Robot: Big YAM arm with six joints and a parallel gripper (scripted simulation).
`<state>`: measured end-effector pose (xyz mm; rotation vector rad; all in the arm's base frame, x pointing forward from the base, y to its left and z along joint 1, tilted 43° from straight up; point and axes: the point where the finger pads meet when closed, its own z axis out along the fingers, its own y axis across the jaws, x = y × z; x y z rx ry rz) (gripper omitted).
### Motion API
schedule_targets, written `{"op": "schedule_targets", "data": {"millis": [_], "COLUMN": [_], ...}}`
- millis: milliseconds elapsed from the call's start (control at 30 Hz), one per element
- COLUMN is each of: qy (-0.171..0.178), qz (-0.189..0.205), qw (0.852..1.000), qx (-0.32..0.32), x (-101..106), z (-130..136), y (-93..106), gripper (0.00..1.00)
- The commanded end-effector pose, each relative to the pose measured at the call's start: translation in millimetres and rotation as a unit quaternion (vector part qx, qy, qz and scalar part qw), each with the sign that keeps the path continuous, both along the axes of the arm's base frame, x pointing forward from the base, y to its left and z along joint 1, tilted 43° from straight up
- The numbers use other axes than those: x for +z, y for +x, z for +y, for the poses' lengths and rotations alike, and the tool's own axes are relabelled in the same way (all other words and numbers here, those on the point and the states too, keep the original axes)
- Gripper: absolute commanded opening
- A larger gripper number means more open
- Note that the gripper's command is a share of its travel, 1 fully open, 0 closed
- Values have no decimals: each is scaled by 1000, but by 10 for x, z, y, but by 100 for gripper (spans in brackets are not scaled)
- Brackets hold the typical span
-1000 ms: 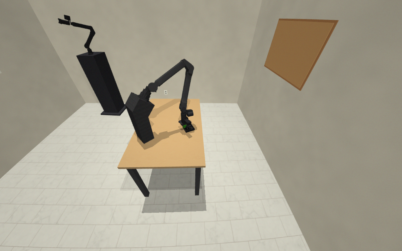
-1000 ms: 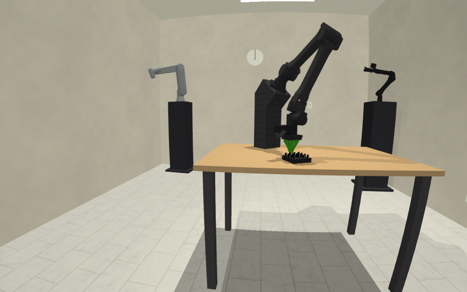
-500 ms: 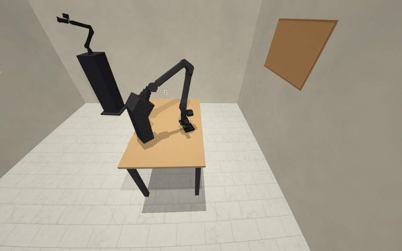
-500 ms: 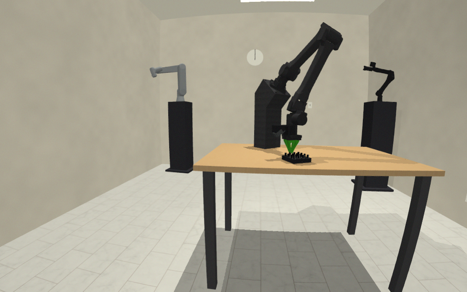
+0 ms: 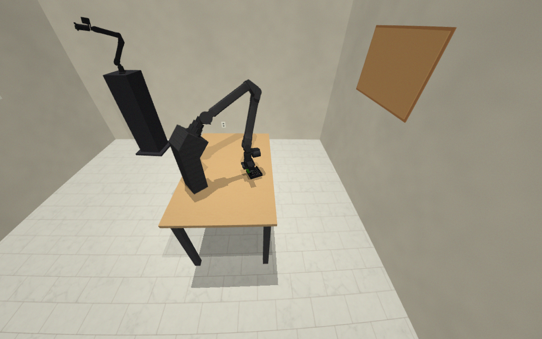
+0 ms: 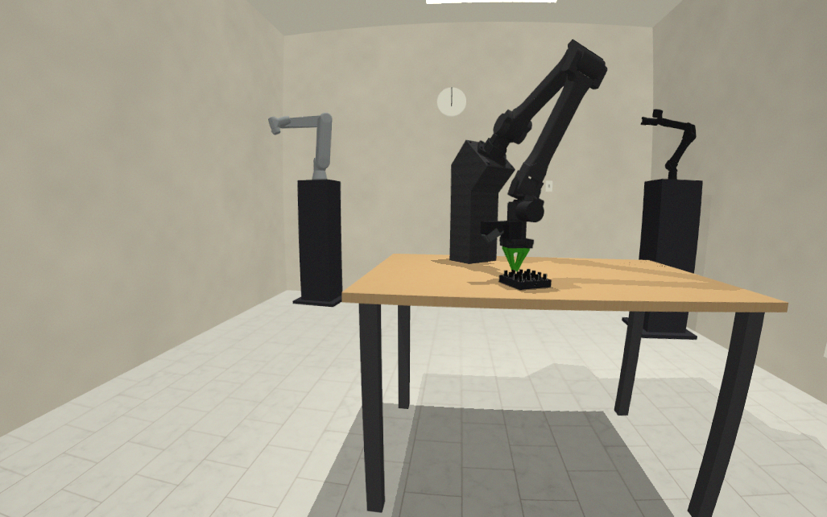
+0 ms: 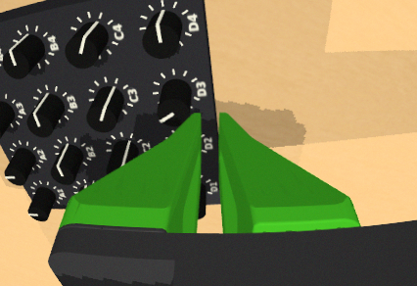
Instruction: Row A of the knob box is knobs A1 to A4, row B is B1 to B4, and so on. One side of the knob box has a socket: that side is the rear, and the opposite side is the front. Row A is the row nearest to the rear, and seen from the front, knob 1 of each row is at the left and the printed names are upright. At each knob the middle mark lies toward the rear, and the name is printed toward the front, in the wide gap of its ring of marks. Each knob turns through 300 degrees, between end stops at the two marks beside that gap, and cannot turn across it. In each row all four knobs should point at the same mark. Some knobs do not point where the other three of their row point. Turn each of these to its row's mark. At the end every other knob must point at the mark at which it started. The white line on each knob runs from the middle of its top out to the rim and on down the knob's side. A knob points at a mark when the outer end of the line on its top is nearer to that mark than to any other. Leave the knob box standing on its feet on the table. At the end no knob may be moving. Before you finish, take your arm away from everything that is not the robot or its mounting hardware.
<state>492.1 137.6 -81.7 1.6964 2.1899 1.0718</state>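
The black knob box (image 5: 255, 176) (image 6: 535, 285) (image 7: 128, 3) stands on the table. My gripper (image 5: 248, 171) (image 6: 516, 269) (image 7: 209, 126) is shut, with a narrow gap and nothing between its green fingers. In the wrist view its tips hang over the row D edge, beside the printed D2. Knob D3 (image 7: 174, 101) points down-left, while D4 (image 7: 162, 33) points up. C4 (image 7: 87, 44) and C3 (image 7: 106, 108) point roughly up, B4 (image 7: 24, 56) and B3 (image 7: 46, 115) up-left. A2 (image 7: 21, 166) and A1 (image 7: 42, 204) point left. D2 and most of D1 are hidden by the left finger.
The wooden table (image 5: 222, 210) (image 6: 416, 288) carries the arm's black pedestal (image 5: 190, 164) (image 6: 473, 212). Other knobs stand close around those nearest the fingers. A second black arm (image 5: 121, 41) (image 6: 680, 141) and a grey arm (image 6: 322, 141) stand on columns away from the table.
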Motion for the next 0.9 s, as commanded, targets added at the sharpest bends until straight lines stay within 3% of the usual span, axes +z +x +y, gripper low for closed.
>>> {"op": "schedule_targets", "data": {"millis": [0,533,567,867], "qy": [2,2,2,2], "qz": [0,0,0,-5], "qw": [1000,1000,1000,1000], "qx": [-16,-17,-17,-16], "x": [-17,-18,-18,31], "z": [-54,-55,-55,-52], "y": [55,56,56,77], "gripper": [7,7,18,18]}}
